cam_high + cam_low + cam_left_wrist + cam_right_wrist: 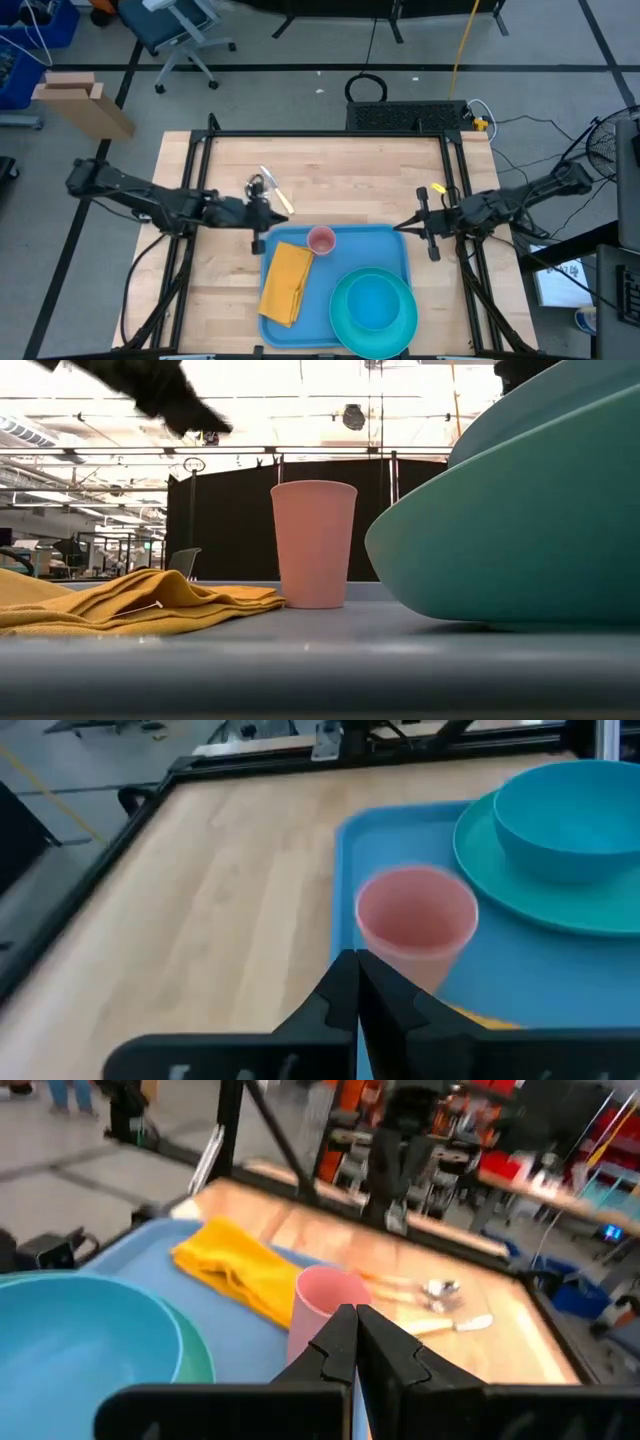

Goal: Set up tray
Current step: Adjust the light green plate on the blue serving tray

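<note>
Both pairs of jaws are pressed together and hold nothing. Taking the blue tray (pixel 340 300) as the landmark: it lies flat on the wooden table (pixel 330 170), at the near middle. The left gripper (pixel 262 222) hangs just off the tray's far left corner, and the right gripper (pixel 420 224) sits just off its far right corner. On the tray, a pink cup (pixel 321 240) stands upright near the far rim, a folded yellow napkin (pixel 286 282) lies along the left side, and a teal plate (pixel 345 325) carrying a blue bowl (pixel 374 300) fills the near right part. Cutlery with pale handles (pixel 270 190) lies on the wood beyond the tray's far left corner.
</note>
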`<action>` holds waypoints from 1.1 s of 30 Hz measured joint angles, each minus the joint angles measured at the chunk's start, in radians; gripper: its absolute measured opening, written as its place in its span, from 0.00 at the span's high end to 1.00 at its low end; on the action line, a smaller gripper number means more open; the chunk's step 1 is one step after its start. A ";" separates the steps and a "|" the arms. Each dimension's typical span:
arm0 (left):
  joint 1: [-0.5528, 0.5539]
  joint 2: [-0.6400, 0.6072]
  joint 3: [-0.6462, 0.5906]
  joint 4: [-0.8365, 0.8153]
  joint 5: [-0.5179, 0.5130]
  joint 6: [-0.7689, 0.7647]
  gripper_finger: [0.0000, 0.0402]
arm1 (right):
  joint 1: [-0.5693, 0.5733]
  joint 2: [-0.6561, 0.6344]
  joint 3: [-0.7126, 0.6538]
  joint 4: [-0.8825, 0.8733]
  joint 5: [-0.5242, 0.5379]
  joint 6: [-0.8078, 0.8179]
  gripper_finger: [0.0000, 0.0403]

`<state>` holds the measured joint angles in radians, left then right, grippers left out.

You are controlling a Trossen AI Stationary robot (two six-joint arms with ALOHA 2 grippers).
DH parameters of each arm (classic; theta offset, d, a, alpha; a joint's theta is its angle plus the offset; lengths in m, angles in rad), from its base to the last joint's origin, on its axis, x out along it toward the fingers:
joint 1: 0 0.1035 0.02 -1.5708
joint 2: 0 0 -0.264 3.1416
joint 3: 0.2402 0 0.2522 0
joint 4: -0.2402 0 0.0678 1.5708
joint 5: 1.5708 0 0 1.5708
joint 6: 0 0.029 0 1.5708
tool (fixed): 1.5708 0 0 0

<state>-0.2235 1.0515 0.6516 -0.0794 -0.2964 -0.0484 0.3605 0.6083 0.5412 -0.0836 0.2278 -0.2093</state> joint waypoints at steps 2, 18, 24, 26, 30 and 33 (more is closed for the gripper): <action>0.006 -0.048 -0.110 0.081 -0.015 -0.043 0.99 | 0.028 0.070 0.099 -0.118 0.012 0.026 1.00; 0.039 -0.145 -0.267 0.226 -0.090 -0.112 0.93 | 0.164 0.495 0.372 -0.849 -0.081 0.766 0.92; 0.038 -0.145 -0.267 0.242 -0.058 -0.105 0.91 | 0.164 0.515 0.253 -0.611 -0.155 0.836 0.71; 0.038 -0.145 -0.267 0.242 -0.045 -0.104 0.91 | 0.163 0.515 0.219 -0.558 -0.153 0.856 0.65; 0.038 -0.145 -0.267 0.241 -0.043 -0.090 0.91 | 0.169 0.517 0.179 -0.514 -0.154 0.885 0.57; 0.038 -0.145 -0.267 0.240 -0.043 -0.081 0.91 | 0.177 0.537 0.163 -0.481 -0.153 0.894 0.55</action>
<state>-0.1855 0.9066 0.3847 0.1604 -0.3393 -0.1295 0.5378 1.1450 0.7044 -0.5644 0.0752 0.6849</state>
